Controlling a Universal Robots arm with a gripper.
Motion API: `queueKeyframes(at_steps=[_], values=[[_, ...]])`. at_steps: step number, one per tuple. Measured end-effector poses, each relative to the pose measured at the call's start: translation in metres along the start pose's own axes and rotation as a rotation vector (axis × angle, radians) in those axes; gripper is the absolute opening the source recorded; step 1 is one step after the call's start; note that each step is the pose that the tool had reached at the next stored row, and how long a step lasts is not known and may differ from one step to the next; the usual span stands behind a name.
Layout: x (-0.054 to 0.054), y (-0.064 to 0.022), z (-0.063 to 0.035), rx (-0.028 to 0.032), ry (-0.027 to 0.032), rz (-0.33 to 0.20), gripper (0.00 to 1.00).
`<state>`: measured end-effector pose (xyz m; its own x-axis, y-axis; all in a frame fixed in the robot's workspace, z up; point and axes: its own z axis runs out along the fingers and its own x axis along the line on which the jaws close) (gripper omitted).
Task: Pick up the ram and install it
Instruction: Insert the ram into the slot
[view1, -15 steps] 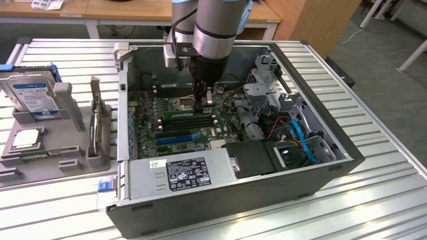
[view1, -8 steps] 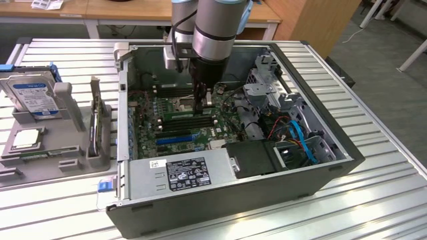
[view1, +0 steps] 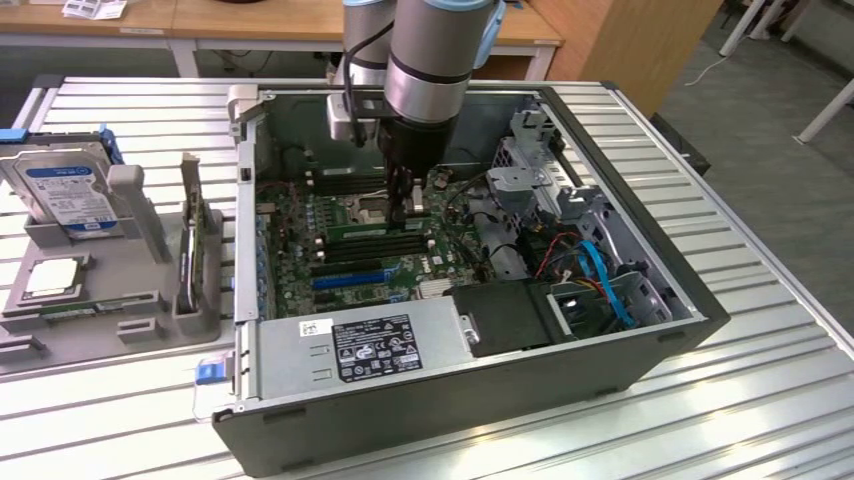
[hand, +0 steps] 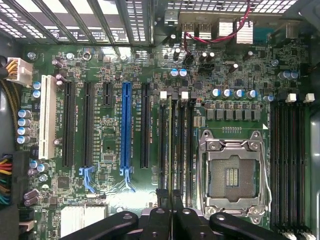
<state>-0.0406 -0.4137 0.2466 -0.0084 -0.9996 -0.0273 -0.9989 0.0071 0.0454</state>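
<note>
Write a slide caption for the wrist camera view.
Robot hand closed on the ram, held edge-on along the motherboard's memory slots, beside the CPU socket.

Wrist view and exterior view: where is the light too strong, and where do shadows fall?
Wrist view: light washes out the vent grille, and the CPU socket frame gleams. Exterior view: the table slats glare, while the case interior lies in shade.
</note>
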Motion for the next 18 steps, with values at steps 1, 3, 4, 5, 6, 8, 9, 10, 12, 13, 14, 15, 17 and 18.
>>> queueKeyframes(at_steps=[1,3,4,5,6,8,9,10,12,13,14,15,17,18], values=[[0.0002,0.0000,0.0001,0.0001,-0.0003,0.000,0.11],[0.0010,0.0000,0.0000,0.0000,-0.0001,0.000,0.11],[0.0015,0.0000,0.0000,0.0000,0.0000,0.000,0.11],[0.0020,0.0000,0.0000,0.0000,-0.0001,0.000,0.11],[0.0025,0.0000,-0.0001,0.0001,0.0000,0.000,0.11],[0.0035,0.0000,-0.0001,-0.0001,-0.0001,0.000,0.11],[0.0039,0.0000,-0.0001,-0.0001,-0.0001,0.000,0.11],[0.0043,0.0000,-0.0001,-0.0001,0.0000,0.000,0.11],[0.0043,0.0000,-0.0001,0.0000,-0.0001,0.000,0.11],[0.0043,-0.0001,-0.0001,0.0000,0.0000,0.000,0.11],[0.0043,-0.0001,-0.0001,0.0000,0.0000,0.000,0.11],[0.0044,0.0000,-0.0001,0.0000,0.0000,0.000,0.11],[0.0045,0.0000,0.0003,0.0000,-0.0001,0.000,0.11],[0.0044,-0.0001,0.0009,0.0000,-0.0002,0.000,0.11]])
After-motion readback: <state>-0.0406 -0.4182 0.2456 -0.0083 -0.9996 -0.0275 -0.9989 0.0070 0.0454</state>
